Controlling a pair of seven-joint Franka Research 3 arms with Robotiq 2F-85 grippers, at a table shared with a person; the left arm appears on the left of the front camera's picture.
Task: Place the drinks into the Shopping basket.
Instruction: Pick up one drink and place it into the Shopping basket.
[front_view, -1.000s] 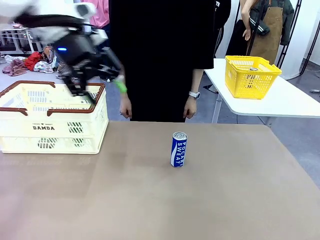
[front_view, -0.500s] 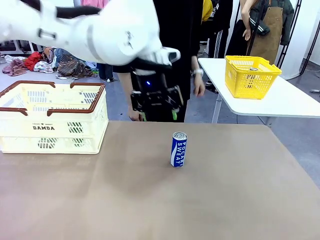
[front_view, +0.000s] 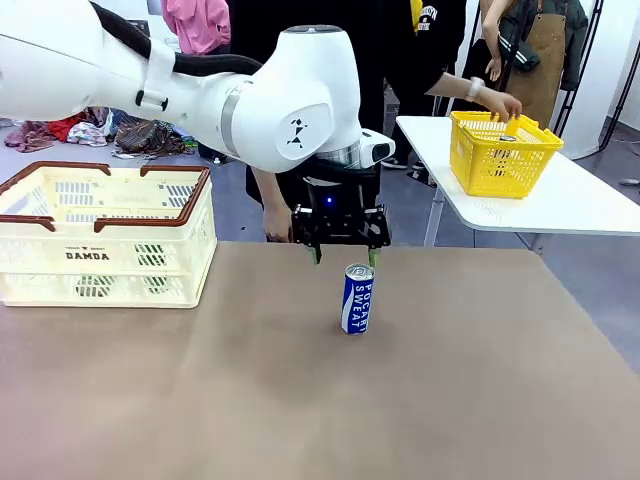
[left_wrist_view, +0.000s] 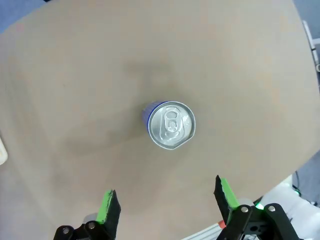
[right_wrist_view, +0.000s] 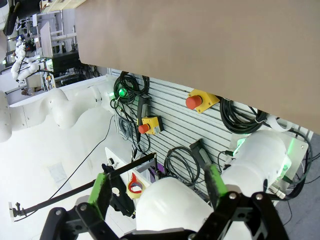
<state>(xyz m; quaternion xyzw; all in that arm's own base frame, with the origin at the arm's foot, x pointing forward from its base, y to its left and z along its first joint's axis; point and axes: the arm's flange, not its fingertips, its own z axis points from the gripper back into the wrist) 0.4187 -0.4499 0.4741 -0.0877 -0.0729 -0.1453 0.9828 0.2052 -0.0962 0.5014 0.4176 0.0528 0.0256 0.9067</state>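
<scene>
- Our left claw (front_view: 345, 255) hangs released, fingers spread with nothing between them. It is just above the can (front_view: 358, 298), which stands upright on the tabletop (front_view: 300, 400).
- From the wrist, the can sits evenly between the two fingers sideways, but a little ahead of them rather than straight under. We judge that a plain drop from here could land a fingertip on the silver top and tip the can.
- The can is slim, round and smooth. If one pad touches before the other, it could topple and roll across the bare tabletop, perhaps off an edge.
- A grip taken too near the top could let the can swing or slip during the carry. A hard squeeze may dent the thin metal.
- The basket (front_view: 60, 280) stands well apart, off to the claw's left. If we carry the can low, it could strike the brown rim on the way in.
- Our right claw (right_wrist_view: 157, 190) is also released and empty, pointing at the robot's own stand. We see no risk from it.
- A person's hand (front_view: 500, 103) is at a yellow basket (front_view: 500, 155) well beyond the claw, clear of our path.
</scene>
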